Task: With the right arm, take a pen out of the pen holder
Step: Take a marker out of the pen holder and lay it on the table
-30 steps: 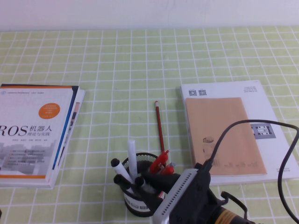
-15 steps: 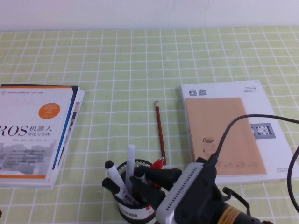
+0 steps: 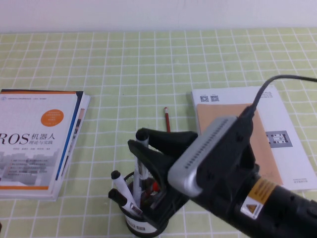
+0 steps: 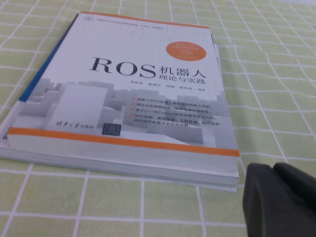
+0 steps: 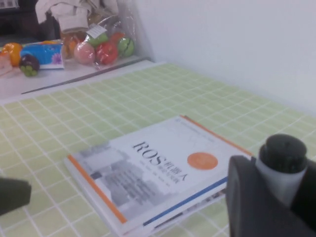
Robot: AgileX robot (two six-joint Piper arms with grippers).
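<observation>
A black mesh pen holder stands at the table's near edge and holds several black-capped markers and a red pen. Above it, my right gripper is shut on a white marker with a black cap. The marker's lower end still reaches down into the holder. In the right wrist view that same marker sits clamped between the black fingers. My left gripper rests low on the cloth beside the ROS book, fingers together and holding nothing.
The ROS book lies at the left. A red pencil lies on the green checked cloth behind the holder. At the right, a brown notebook rests on a white booklet. The right arm's cable arcs above them.
The right gripper closed on the white marker inside the holder and has risen, drawing the marker upward. The holder slid slightly toward the near edge.
</observation>
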